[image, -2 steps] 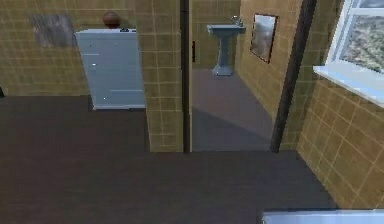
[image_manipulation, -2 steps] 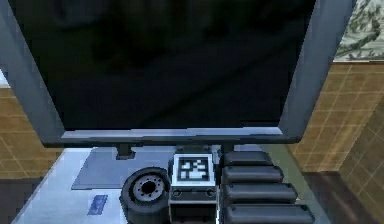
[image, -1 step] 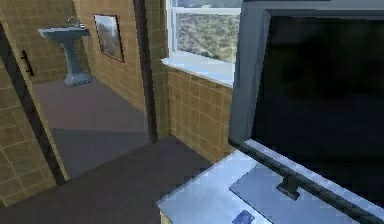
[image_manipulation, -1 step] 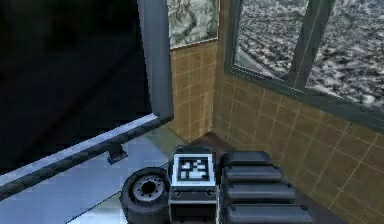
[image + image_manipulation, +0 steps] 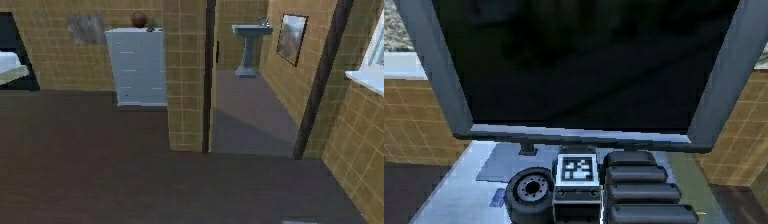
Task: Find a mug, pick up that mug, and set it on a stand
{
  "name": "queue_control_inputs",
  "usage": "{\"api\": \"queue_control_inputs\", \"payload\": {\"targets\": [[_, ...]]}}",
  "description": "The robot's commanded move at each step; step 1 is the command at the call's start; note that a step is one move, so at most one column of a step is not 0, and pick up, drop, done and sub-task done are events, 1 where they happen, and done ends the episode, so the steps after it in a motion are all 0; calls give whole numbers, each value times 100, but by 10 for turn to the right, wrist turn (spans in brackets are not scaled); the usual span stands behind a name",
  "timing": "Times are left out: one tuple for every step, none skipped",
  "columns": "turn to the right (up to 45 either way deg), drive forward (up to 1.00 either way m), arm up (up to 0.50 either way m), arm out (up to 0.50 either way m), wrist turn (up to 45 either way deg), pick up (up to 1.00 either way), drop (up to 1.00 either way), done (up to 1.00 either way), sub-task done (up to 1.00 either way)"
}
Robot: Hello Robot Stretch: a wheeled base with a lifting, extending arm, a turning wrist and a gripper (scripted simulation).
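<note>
Facing tiled walls (image 5: 185, 80) across dark floor (image 5: 90, 150).
Showing a white dresser (image 5: 137, 66) bearing a brown ball (image 5: 138, 19), a pedestal sink (image 5: 252, 45) beyond, a dark screen (image 5: 584, 60) standing on a grey top (image 5: 472, 188).

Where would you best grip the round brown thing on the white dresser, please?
Probably across the widest middle of the round brown thing, coming from the front: it is ball-shaped with no handle, and the wall stands behind the white dresser.
</note>
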Motion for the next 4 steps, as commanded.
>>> {"api": "queue_control_inputs", "payload": {"targets": [[-300, 0, 0, 0, 0, 0, 0, 0, 0], [450, 0, 0, 0, 0, 0, 0, 0, 0], [210, 0, 0, 0, 0, 0, 0, 0, 0], [0, 0, 0, 42, 0, 0, 0, 0, 0]]}}
